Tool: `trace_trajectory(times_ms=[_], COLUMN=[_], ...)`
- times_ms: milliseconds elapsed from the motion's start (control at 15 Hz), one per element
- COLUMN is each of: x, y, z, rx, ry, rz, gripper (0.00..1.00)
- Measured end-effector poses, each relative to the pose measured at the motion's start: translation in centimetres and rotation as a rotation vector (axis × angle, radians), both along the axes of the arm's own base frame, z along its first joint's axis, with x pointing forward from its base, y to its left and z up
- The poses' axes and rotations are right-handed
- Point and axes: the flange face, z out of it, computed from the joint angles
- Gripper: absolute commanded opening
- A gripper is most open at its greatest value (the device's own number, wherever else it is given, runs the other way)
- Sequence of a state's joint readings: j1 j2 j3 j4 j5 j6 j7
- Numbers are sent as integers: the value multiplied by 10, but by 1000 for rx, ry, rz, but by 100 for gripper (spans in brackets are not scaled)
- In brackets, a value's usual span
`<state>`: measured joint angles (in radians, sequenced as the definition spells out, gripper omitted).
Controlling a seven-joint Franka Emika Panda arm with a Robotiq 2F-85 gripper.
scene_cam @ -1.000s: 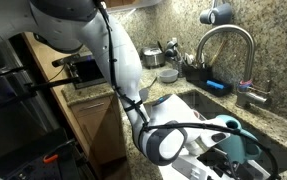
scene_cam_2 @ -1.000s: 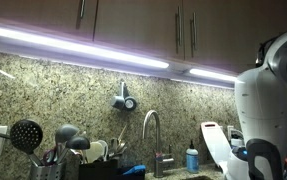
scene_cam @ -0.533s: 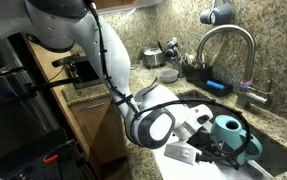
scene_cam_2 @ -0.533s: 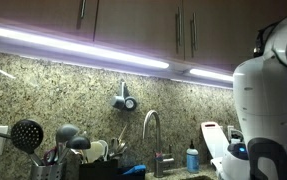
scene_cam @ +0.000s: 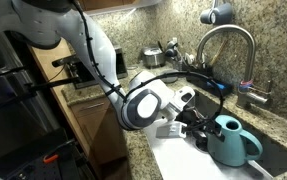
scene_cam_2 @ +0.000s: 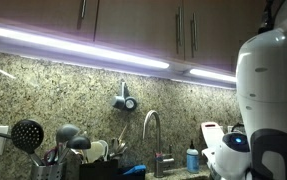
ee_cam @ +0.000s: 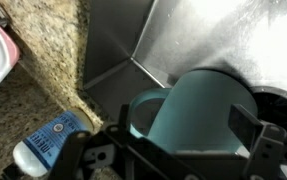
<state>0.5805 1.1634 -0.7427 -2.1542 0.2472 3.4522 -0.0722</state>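
Gripper (ee_cam: 173, 152) at btm of wrist view, jaws wide apart w/ nothing held; teal watering can (ee_cam: 198, 110) just ahead, ctr-right. Steel sink (ee_cam: 113, 40) upper ctr.

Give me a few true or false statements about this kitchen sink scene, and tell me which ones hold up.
1. The hand is open. True.
2. The jug next to the hand is red. False: it is teal.
3. A curved metal faucet rises over the sink. True.
4. The light strip under the cabinets is off. False: it is lit.
5. A bottle with a blue label stands on the granite counter beside the sink. True.
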Motion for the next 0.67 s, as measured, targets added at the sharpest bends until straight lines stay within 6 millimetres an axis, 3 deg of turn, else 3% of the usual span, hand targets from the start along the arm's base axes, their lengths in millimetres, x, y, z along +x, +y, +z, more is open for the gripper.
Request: trace_trajectory(times_ms=[667], x=[30], y=[51], z=[71], rx=[-31], ry=[-132], rz=[68], gripper=[100])
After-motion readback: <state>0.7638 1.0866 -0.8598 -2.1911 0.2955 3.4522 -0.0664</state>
